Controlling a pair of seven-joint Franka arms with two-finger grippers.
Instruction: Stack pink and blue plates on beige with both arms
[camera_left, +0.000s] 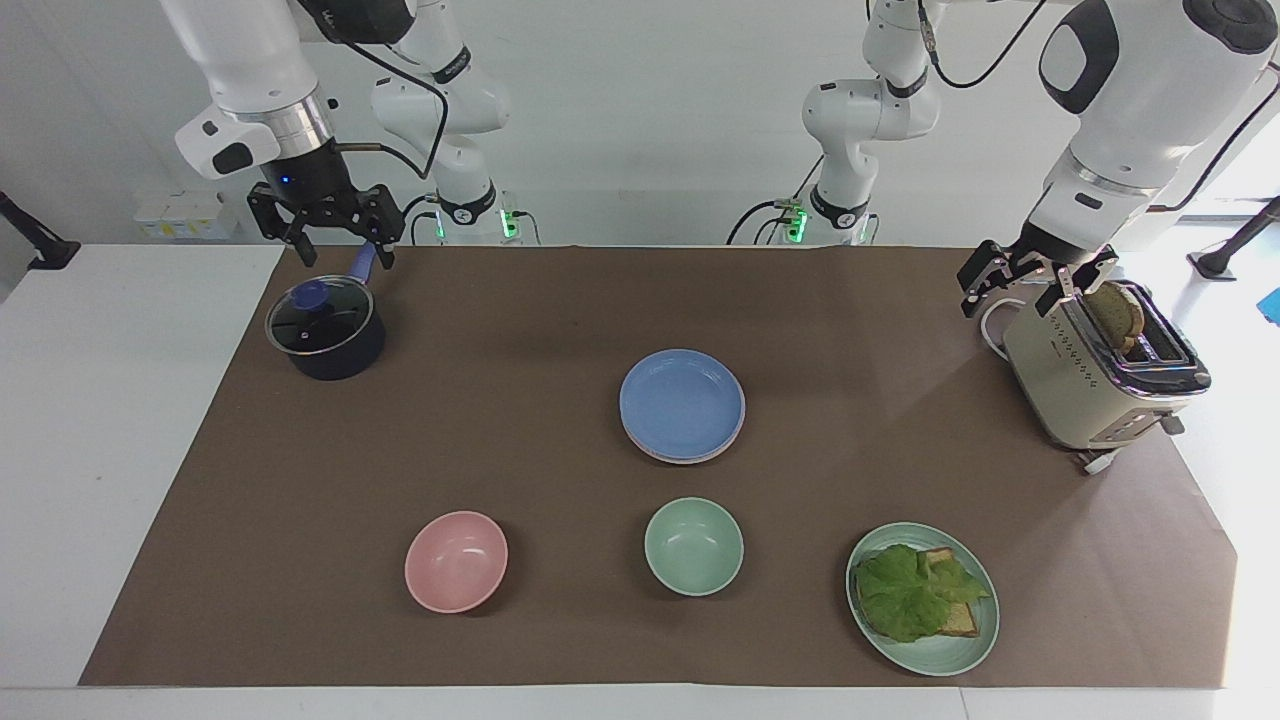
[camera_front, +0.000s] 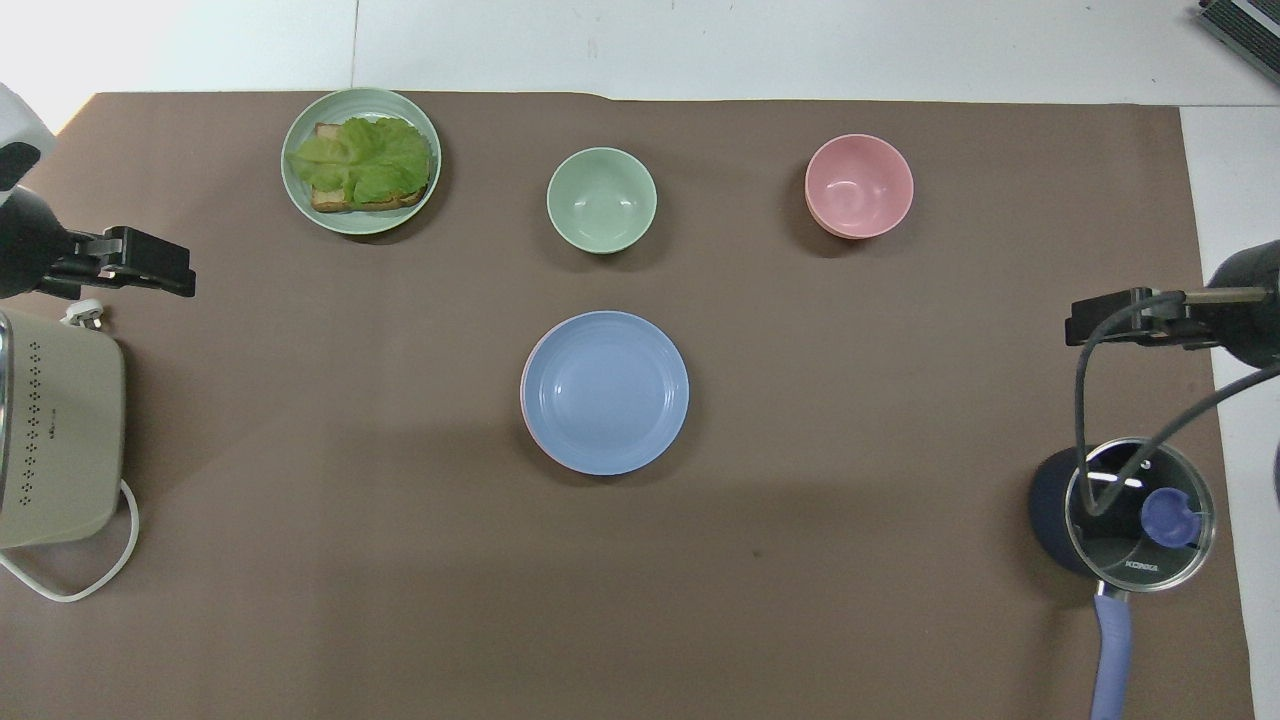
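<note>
The blue plate (camera_left: 682, 403) (camera_front: 605, 390) lies on top of a stack at the middle of the brown mat. A thin pink plate rim (camera_left: 690, 461) (camera_front: 523, 380) shows just under it. The beige plate is hidden beneath them. My right gripper (camera_left: 340, 250) (camera_front: 1075, 328) hangs open and empty, high over the lidded pot (camera_left: 325, 335) at the right arm's end. At the left arm's end my left gripper (camera_left: 1010, 292) (camera_front: 185, 278) waits open and empty, raised beside the toaster (camera_left: 1095, 375). Neither gripper touches the plates.
A pink bowl (camera_left: 456, 560) and a green bowl (camera_left: 693, 546) sit farther from the robots than the stack. A green plate (camera_left: 935, 655) carries toast and lettuce. The toaster (camera_front: 55, 440) holds a bread slice; the pot's (camera_front: 1135, 510) blue handle points toward the robots.
</note>
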